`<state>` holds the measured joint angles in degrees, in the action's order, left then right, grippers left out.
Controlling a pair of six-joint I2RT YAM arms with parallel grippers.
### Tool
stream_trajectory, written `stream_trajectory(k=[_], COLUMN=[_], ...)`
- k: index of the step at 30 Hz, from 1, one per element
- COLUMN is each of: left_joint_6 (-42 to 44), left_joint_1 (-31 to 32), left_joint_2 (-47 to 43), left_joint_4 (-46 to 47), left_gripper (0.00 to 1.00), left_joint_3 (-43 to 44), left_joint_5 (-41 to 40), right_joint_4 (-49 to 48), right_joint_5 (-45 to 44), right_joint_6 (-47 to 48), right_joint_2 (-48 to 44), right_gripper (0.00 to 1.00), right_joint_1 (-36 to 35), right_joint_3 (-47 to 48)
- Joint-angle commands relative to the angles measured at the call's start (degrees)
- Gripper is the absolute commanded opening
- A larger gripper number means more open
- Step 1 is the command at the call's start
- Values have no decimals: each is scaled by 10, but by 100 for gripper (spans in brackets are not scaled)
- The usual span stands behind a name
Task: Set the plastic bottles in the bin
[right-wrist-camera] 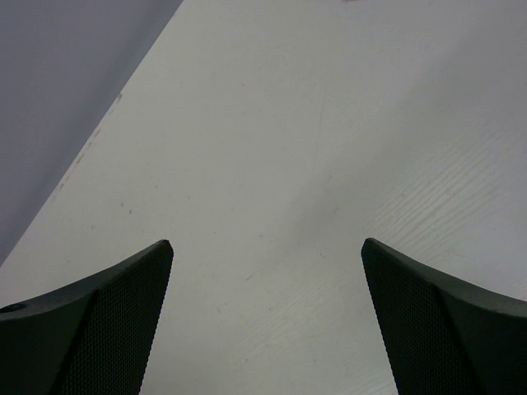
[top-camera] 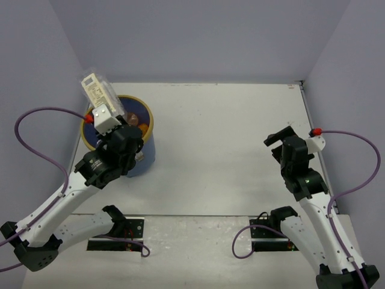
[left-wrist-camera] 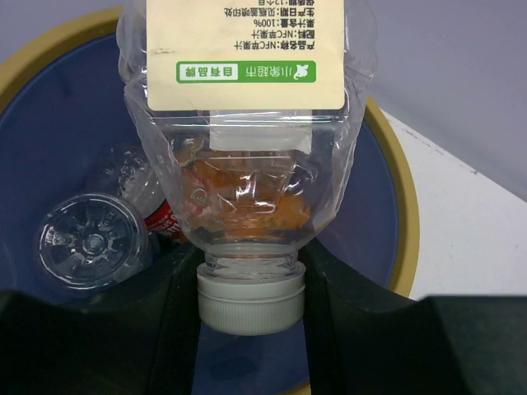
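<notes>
My left gripper (top-camera: 110, 124) (left-wrist-camera: 251, 284) is shut on the neck of a clear plastic bottle (top-camera: 98, 95) (left-wrist-camera: 247, 156) with a cream label and a white cap (left-wrist-camera: 251, 303). The bottle points up and away, over the blue bin (top-camera: 148, 120) (left-wrist-camera: 402, 222) with its yellow rim. Inside the bin lie a clear bottle (left-wrist-camera: 92, 243) with its base toward the camera, a red-labelled bottle (left-wrist-camera: 165, 220), and orange bottles (top-camera: 136, 120). Over bare table at the right, my right gripper (top-camera: 280, 137) (right-wrist-camera: 268, 247) stands open with nothing between its fingers.
The bin stands at the table's far left, close to the left wall. Purple cables (top-camera: 36, 123) loop beside both arms. Grey walls close the table on three sides. Two black mounting plates (top-camera: 117, 241) lie at the near edge.
</notes>
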<state>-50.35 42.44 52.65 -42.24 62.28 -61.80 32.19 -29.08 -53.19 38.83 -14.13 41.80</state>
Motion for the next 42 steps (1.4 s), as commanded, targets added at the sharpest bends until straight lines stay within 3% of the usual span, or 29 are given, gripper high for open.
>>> stream_trajectory(k=[1, 3, 4, 5, 16, 18, 23, 29, 30, 32, 42], left_joint_6=[-8, 1, 11, 27, 125, 172, 344, 382, 382, 381, 334], left_joint_1=[-2, -2, -2, -2, -2, -2, -3, -2, -2, 2, 75], left_joint_2=[-25, -30, -34, -37, -52, -54, -45, 23, 24, 66, 158], left_joint_4=[15, 29, 38, 47, 131, 175, 312, 361, 368, 384, 468], left_gripper=[47, 65, 86, 100, 100, 100, 100, 100, 100, 100, 100], left_joint_3=[-20, -25, -27, -30, -30, -25, -15, 28, 28, 17, -108], left_joint_5=[-10, 0, 9, 21, 60, 102, 344, 593, 597, 679, 621], right_joint_4=[-19, -20, -19, -19, -25, -25, -36, -40, -40, -41, -50], right_joint_5=[1, 2, 2, 3, 9, 12, 30, 24, 23, 22, 27], right_joint_6=[7, 8, 8, 7, 11, 16, 34, 41, 41, 43, 42], right_joint_2=[-3, -2, -1, -1, 1, 3, 1, -9, -10, -11, -9], right_gripper=[99, 99, 99, 99, 99, 99, 99, 99, 99, 99, 99], right_joint_1=[0, 0, 0, 0, -1, 0, 0, 0, 0, 0, 0], right_joint_3=[4, 4, 4, 4, 2, 4, 5, -1, -1, -1, -3])
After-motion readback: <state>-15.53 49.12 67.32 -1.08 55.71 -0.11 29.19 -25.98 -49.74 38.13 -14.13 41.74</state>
